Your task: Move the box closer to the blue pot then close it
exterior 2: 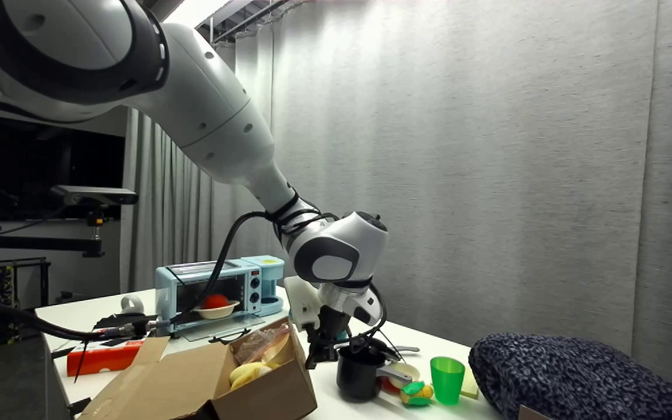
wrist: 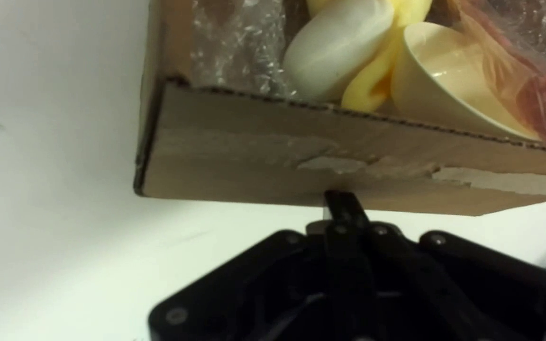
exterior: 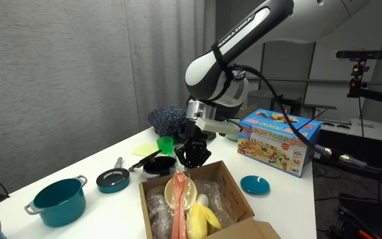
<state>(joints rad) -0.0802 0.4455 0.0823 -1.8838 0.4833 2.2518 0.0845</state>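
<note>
The open brown cardboard box (exterior: 233, 194) sits on the table, holding yellow and pink items, a cream bowl and clear plastic. It also shows in an exterior view (exterior 2: 269, 388), with long flaps folded outward, and in the wrist view (wrist: 235, 156). The blue pot (exterior: 65, 200) stands apart from the box, at the left in that exterior view; I cannot make it out elsewhere. My gripper (exterior: 192, 164) is low beside the box's outer wall, also seen in an exterior view (exterior 2: 317, 353). In the wrist view its fingertips (wrist: 346, 201) are together, at or touching that wall, with nothing between them.
A small black pot (exterior: 159, 165) and a teal frying pan (exterior: 113, 180) stand near the box. A teal dish (exterior: 255, 185), a printed toy carton (exterior: 270, 142), a green cup (exterior 2: 447, 380), a dark cloth (exterior 2: 569, 376) and a light-blue toaster oven (exterior 2: 213, 289) are around.
</note>
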